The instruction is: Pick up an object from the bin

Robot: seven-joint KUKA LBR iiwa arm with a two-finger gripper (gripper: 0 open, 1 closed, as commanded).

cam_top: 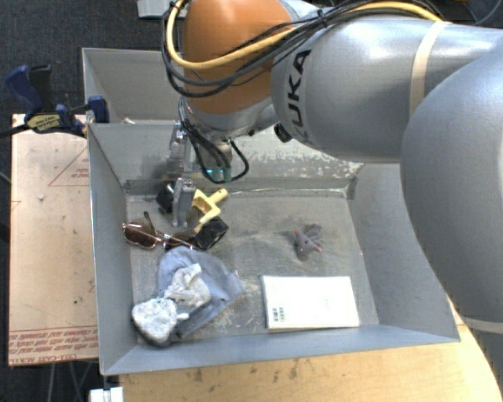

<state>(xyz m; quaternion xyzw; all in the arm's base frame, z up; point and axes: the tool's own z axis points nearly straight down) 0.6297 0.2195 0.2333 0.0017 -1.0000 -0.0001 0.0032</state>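
Claw [183, 208] beside yellow-black thing [208, 201], sunglasses [151, 236]; cloth heap [189, 287] near; contact unclear.

Black letters "UKA" readable on grey arm segment [352, 82], running along its side, above and right of gripper [183, 212]. Small dark print block on white flat box [310, 301], at its lower-left corner, below and right of gripper: too small to read.

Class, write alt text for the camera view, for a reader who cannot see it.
The arm's claw is down in a grey bin, beside a yellow-and-black object and sunglasses. Nearer the front lie crumpled cloth and a flat white box.
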